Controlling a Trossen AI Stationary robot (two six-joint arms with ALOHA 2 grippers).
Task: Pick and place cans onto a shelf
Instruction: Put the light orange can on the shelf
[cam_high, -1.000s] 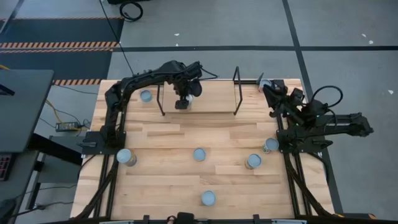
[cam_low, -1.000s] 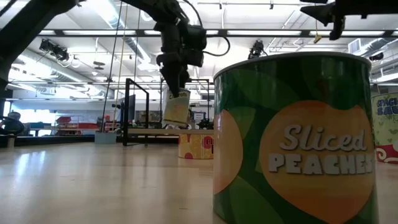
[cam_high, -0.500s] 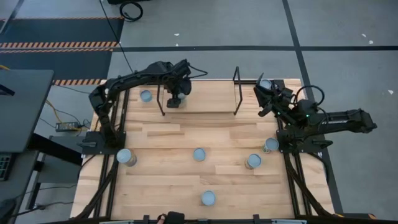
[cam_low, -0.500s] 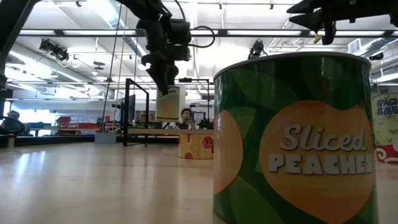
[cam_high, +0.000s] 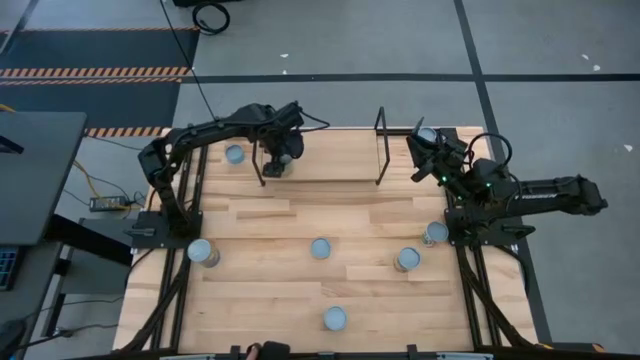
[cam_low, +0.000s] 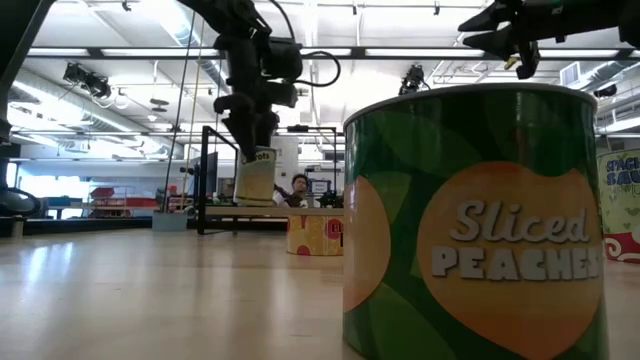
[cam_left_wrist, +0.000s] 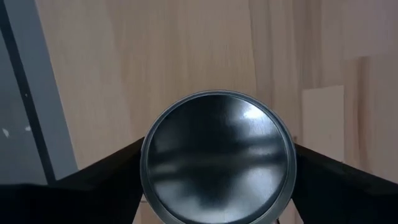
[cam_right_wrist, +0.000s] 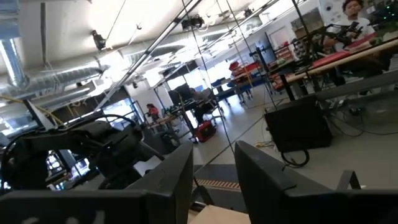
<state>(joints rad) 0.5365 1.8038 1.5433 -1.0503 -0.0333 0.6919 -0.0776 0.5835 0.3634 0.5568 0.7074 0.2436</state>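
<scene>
Can (cam_left_wrist: 217, 157) sits clamped in the left gripper (cam_high: 281, 163) over the shelf (cam_high: 320, 170) at 12 o'clock; right gripper (cam_high: 423, 160) jaws apart.

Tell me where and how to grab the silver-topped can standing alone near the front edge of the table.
Grip the front-edge silver-topped metal can across its round side wall, just below the rim, coming straight down from above. It stands upright with its flat lid facing up and bare light wooden table all round it, so the two fingers can probably drop on opposite sides from any direction.
</scene>
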